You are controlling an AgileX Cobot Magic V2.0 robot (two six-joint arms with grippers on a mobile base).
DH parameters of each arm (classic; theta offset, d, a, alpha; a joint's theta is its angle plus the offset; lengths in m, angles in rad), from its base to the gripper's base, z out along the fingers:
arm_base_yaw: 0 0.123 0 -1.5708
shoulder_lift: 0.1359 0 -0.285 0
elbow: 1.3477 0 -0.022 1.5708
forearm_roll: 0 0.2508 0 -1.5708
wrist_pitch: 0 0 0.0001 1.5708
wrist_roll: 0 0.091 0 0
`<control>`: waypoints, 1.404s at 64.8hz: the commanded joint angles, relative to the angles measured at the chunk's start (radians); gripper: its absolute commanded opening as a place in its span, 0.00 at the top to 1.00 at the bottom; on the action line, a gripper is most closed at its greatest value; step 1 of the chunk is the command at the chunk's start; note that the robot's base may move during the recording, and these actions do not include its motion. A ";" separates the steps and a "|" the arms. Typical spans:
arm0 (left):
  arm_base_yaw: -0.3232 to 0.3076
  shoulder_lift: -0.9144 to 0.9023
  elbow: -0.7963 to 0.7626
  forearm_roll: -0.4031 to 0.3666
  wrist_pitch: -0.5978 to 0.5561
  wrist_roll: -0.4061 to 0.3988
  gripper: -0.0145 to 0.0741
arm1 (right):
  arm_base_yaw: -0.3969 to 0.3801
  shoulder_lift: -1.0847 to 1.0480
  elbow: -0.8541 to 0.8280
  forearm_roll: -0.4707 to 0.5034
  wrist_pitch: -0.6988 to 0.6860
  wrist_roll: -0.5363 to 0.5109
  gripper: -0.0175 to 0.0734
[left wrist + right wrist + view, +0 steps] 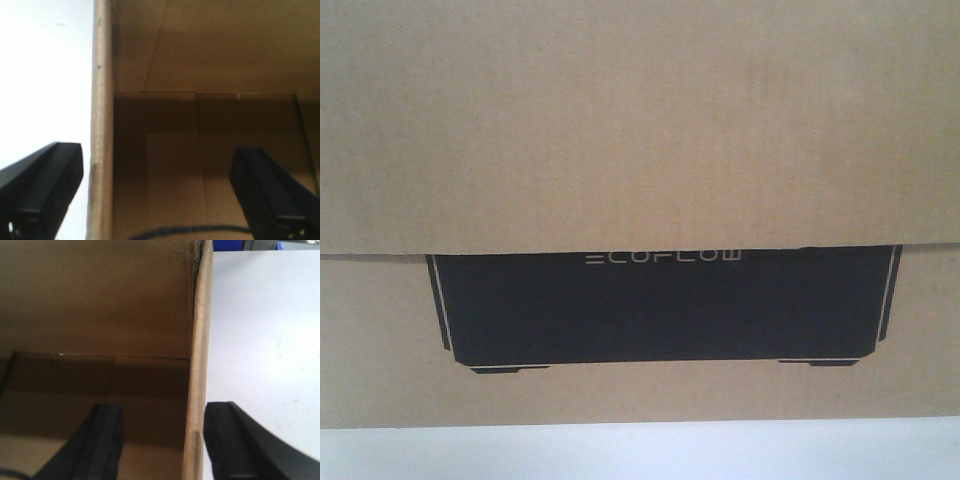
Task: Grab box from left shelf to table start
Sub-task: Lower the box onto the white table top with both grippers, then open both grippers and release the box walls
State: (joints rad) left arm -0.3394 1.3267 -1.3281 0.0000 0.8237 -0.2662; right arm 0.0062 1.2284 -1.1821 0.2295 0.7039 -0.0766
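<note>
Here — box [150, 165] wall between both tools' open fingers | left tool [160, 200] | right tool [165, 445]

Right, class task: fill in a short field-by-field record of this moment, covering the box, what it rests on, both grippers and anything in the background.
box: brown cardboard carton, black panel with pale ECOFLOW lettering, open top, inside looks empty
surface: white table under and beside the box
left gripper: straddles the box's left wall, one finger outside, one inside, gaps either side
right gripper: straddles the box's right wall, fingers close to it, contact unclear
background: blue bins at the table's far edge
</note>
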 commanded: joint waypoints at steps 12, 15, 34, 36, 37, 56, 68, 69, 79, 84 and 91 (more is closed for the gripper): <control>-0.008 -0.061 -0.150 0.011 0.093 -0.006 0.74 | 0.000 -0.109 -0.096 0.015 -0.041 -0.001 0.60; -0.008 -0.070 -0.163 0.013 0.109 -0.006 0.87 | 0.000 -0.129 -0.097 0.015 -0.048 -0.001 0.73; -0.008 -0.092 -0.170 0.049 0.048 0.006 0.94 | 0.000 -0.152 -0.097 0.022 -0.085 0.000 0.72; -0.008 -0.097 -0.170 0.062 0.056 0.006 0.94 | 0.000 -0.157 -0.097 0.022 -0.077 0.000 0.72; -0.008 -0.103 -0.170 0.070 0.056 0.006 0.94 | 0.000 -0.160 -0.097 0.022 -0.074 0.000 0.73; -0.008 -0.316 -0.057 0.142 -0.084 0.006 0.94 | 0.000 -0.312 0.014 0.022 -0.135 -0.005 0.75; -0.008 -0.532 0.192 0.142 -0.215 0.006 0.94 | 0.000 -0.514 0.245 0.002 -0.264 -0.049 0.75; -0.008 -0.550 0.212 0.142 -0.224 0.006 0.94 | 0.000 -0.531 0.269 -0.001 -0.269 -0.060 0.75; -0.008 -0.769 0.434 0.142 -0.333 0.006 0.94 | 0.000 -0.716 0.428 -0.003 -0.298 -0.094 0.75; -0.008 -0.873 0.551 0.142 -0.398 0.006 0.94 | 0.000 -0.805 0.510 -0.003 -0.321 -0.094 0.75; -0.008 -0.992 0.704 0.142 -0.496 0.006 0.94 | 0.000 -0.914 0.605 -0.001 -0.356 -0.094 0.75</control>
State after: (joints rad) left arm -0.3394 0.4002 -0.6980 0.1348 0.4886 -0.2586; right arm 0.0062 0.3745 -0.6067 0.2301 0.4661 -0.1605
